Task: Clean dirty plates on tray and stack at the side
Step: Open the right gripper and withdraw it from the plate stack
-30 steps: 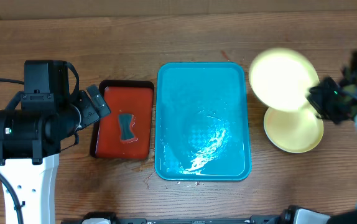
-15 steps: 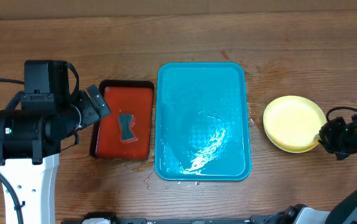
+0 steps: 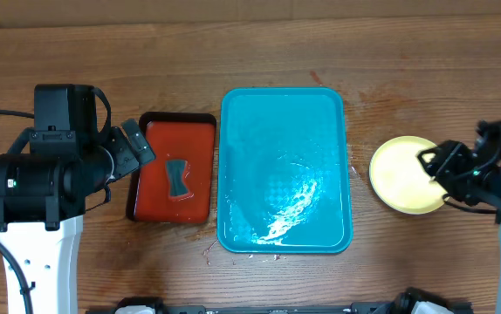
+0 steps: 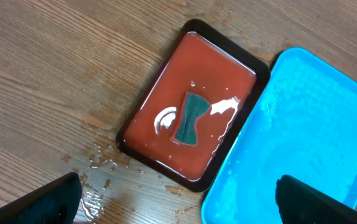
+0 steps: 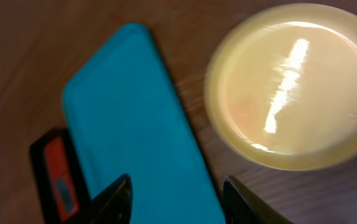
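On the right side of the bench (image 3: 259,44), a pale yellow plate (image 3: 401,174) lies flat on the bare wood, well apart from the turquoise tray (image 3: 284,170). From the right wrist view the plate (image 5: 290,84) looks glossy and clean, with a bright streak of light across its shallow well. Its rim seems doubled, so it may top a stack, though I cannot tell how many lie under it. The tray's floor glistens with water.

A second ago the right end effector (image 3: 441,166) held this plate tilted above another one. Half a second ago the plate was already down, with the fingers at its right edge. Now the fingers stand apart with nothing between them, hovering over the plate's right rim.

The left end effector (image 3: 135,142) has not moved; its fingers are spread wide above a red tray with a black rim (image 3: 174,167), just left of the turquoise one. A dark green sponge (image 4: 190,118) sits in a film of water there, and droplets speckle the wood beside it.
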Controlling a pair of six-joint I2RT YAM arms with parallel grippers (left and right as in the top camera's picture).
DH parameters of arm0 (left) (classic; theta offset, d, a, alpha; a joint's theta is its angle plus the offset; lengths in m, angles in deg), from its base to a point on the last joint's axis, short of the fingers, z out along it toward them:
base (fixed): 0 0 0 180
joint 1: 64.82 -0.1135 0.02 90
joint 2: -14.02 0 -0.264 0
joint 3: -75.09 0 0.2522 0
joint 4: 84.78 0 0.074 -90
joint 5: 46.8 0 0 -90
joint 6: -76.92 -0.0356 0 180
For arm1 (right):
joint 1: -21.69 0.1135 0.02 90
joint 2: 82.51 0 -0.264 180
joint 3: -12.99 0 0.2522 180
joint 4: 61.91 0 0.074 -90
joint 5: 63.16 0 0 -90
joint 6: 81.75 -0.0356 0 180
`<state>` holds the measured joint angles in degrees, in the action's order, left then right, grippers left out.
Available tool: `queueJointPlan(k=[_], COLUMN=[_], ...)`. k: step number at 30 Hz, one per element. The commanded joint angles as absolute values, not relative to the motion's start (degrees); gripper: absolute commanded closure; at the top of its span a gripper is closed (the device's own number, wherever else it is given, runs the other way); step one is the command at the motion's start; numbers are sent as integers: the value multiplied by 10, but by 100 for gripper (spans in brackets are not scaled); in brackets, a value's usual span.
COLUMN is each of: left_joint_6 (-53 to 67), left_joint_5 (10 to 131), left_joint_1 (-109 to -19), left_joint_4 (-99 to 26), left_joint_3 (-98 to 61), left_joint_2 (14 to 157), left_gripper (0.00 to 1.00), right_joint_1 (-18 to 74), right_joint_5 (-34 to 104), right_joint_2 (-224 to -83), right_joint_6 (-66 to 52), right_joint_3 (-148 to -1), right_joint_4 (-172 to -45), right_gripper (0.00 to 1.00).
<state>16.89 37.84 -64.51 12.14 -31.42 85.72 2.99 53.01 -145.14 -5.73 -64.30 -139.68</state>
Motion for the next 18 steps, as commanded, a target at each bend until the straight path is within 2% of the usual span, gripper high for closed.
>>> queueJointPlan(k=[1,4,7,8,12,18], left_joint_6=[167,167,167,167,167,167], left_joint_5=[371,371,371,371,371,371], left_joint_1=[-648,-648,-648,-648,-648,-648], left_joint_4=[121,121,121,121,121,121], left_joint_3=[-326,-326,-326,-326,-326,-326], left_joint_2=[860,860,860,860,860,860], left_gripper=[0,0,0,0,0,0], right_joint_1=[122,193,256,271,306,307], right_joint_5=[574,575,574,574,578,578], right_joint_2=[-1376,-1341,-1327,-1327,-1336,-1355], right_joint_6=[9,12,12,10,5,6], right_joint_3=[-662,-662,-661,-661,-661,-661], right_joint_4=[-1387,-1369,-1348,-1345,-1344,-1345], right_gripper=[47,41,18,0,0,0])
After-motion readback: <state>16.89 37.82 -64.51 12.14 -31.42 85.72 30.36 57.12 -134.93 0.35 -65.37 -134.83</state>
